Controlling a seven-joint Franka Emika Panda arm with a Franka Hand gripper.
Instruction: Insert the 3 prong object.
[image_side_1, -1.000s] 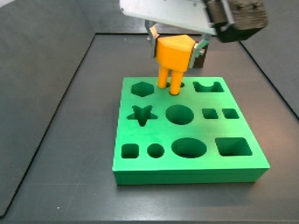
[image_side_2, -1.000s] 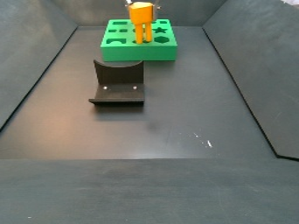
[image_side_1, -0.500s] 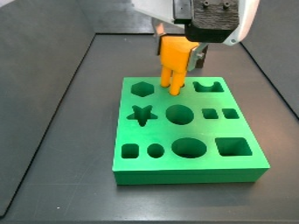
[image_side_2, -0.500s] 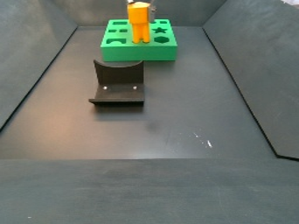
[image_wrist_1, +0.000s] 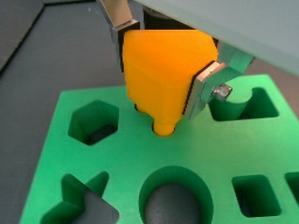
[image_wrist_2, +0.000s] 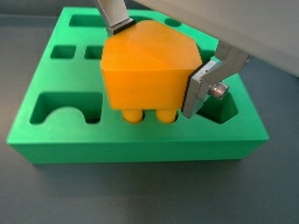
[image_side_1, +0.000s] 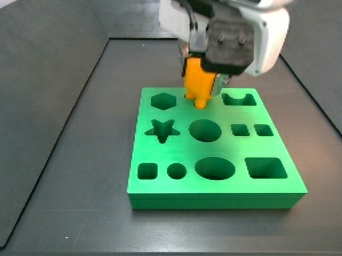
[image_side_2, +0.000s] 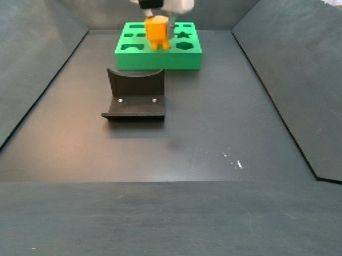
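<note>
Since the earlier frames your arm has come down over the green board (image_side_1: 214, 150) in the upper middle of the side view. You see the gripper (image_wrist_1: 163, 68) closed on the 3 prong object (image_wrist_1: 166, 74), held upright so the prongs point into the board's far row. Down left stands the fixture (image_side_2: 135, 95), well apart.

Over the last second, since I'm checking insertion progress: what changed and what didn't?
The gripper, shut on the 3 prong object, came down, bringing the prongs to the green board near its back row. The grip did not change. The board and the fixture stayed put.
</note>
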